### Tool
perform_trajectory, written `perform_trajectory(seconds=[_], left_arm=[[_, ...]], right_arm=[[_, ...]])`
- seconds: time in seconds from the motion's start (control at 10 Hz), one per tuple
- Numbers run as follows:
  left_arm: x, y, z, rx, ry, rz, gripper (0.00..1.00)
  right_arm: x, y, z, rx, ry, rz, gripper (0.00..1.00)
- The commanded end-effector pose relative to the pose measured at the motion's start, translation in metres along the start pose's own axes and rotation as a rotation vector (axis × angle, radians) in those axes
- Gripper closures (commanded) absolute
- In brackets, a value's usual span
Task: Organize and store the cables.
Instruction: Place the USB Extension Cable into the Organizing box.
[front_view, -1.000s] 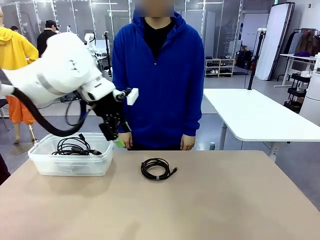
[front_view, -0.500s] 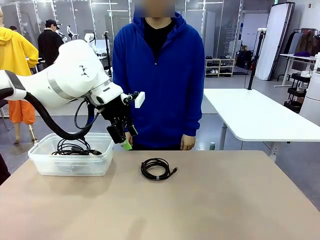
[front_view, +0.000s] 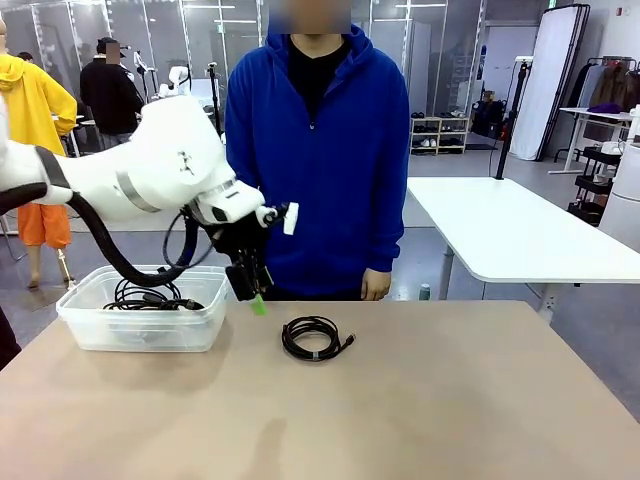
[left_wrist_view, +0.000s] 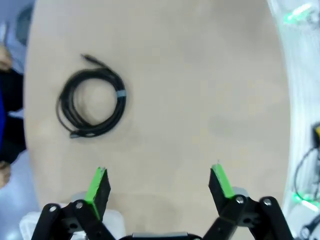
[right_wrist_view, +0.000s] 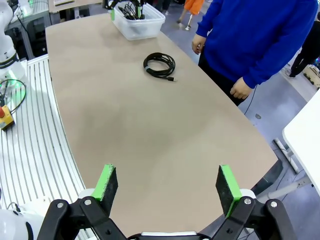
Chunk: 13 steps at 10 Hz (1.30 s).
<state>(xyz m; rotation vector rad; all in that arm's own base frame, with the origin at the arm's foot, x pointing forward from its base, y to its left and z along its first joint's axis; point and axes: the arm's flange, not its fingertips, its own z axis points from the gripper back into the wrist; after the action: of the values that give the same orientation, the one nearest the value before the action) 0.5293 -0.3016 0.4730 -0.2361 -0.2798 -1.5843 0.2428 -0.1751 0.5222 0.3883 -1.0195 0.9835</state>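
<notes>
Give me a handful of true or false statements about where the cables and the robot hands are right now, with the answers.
1. One coiled cable lies on the bare table. True.
2. The clear plastic bin holds no cables. False: black cables lie in it.
3. The left hand is shut on a cable. False: it is open and holds nothing.
4. The right hand is open. True.
5. The person's hand is touching the coiled cable. False: it hangs at the table's far edge, apart from it.

One black coiled cable (front_view: 316, 338) lies flat mid-table; other cables (front_view: 148, 295), seemingly tangled, fill the bin.
</notes>
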Motion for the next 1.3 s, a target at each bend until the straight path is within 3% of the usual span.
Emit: perform_trajectory(seconds=[0.0, 0.2, 1.0, 1.2], left_arm=[[0.026, 0.022, -0.023, -0.011, 0.054, 0.096, 0.0], [0.043, 0.031, -0.039, 0.019, 0.101, 0.136, 0.0], [0.06, 0.037, -0.047, -0.034, 0.13, 0.09, 0.0], [0.086, 0.05, -0.077, -0.063, 0.25, 0.102, 0.0]], right_arm=[[-0.001, 0.001, 0.002, 0.002, -0.008, 0.014, 0.0], [-0.001, 0.001, 0.002, 0.002, -0.008, 0.014, 0.0], [-0.001, 0.001, 0.002, 0.002, -0.008, 0.014, 0.0], [-0.001, 0.001, 0.002, 0.002, -0.008, 0.014, 0.0]])
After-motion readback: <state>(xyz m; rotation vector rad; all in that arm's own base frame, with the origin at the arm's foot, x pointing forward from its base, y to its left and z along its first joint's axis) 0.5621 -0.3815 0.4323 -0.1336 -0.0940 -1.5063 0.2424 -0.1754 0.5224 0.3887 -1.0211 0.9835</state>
